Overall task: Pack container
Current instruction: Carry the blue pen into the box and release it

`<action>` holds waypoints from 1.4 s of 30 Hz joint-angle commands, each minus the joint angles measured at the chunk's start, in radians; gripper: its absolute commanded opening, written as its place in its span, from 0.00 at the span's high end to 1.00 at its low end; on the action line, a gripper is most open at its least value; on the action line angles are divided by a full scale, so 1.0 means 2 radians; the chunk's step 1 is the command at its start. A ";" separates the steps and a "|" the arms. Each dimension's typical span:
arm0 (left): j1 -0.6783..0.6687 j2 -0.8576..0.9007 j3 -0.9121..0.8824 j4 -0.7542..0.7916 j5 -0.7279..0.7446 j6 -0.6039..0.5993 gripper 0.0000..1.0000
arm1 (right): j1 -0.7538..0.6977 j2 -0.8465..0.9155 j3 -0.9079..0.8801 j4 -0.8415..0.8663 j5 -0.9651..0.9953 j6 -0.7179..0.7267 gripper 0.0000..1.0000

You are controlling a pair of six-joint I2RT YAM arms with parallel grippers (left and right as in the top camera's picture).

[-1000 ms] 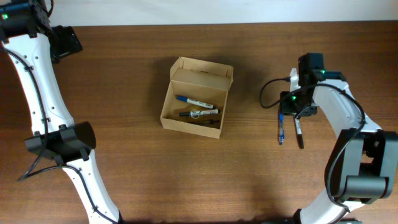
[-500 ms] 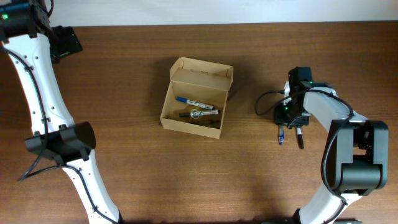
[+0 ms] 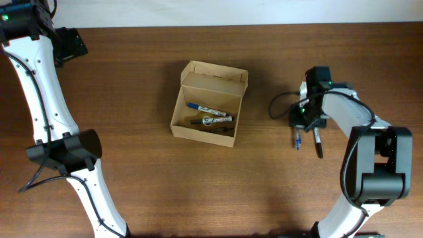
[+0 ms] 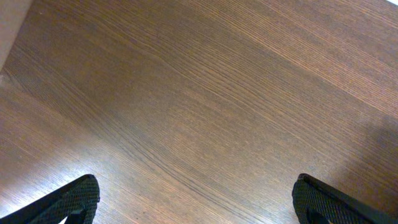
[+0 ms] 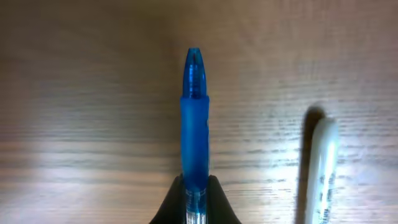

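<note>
Right wrist view: the right jaws are pinched onto the blue pen [image 5: 194,124], and the container [image 3: 201,134] stands well apart from them.
The right jaws close on the pen nearer its middle, and the pen looks to be lifted just off the tabletop [image 3: 132,178], with the white marker [image 5: 320,168] just beside it. The left jaws are spread wide over bare wood, holding nothing. The container sits mid-tabletop, flap lid open, with several pens [image 3: 206,107] already inside. The grip is nearer the pen's middle, but in my judgement the pen could swing or slip out on the lift, or nudge the marker. A tilted pen might also catch the container's rim. A second ago the right jaws stood clear above the pens' ends. Now they have come down over the blue pen, while the container is unchanged.
</note>
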 commanded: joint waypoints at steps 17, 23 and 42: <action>0.002 -0.015 -0.002 0.000 -0.003 0.006 0.00 | 0.255 -0.034 0.301 -0.134 -0.075 -0.477 0.96; 0.002 -0.015 -0.002 0.000 -0.003 0.006 0.00 | 0.287 0.014 0.301 -0.102 -0.075 -0.511 0.96; 0.002 -0.015 -0.002 0.000 -0.003 0.006 0.00 | 0.308 0.176 0.301 -0.097 -0.090 -0.411 0.60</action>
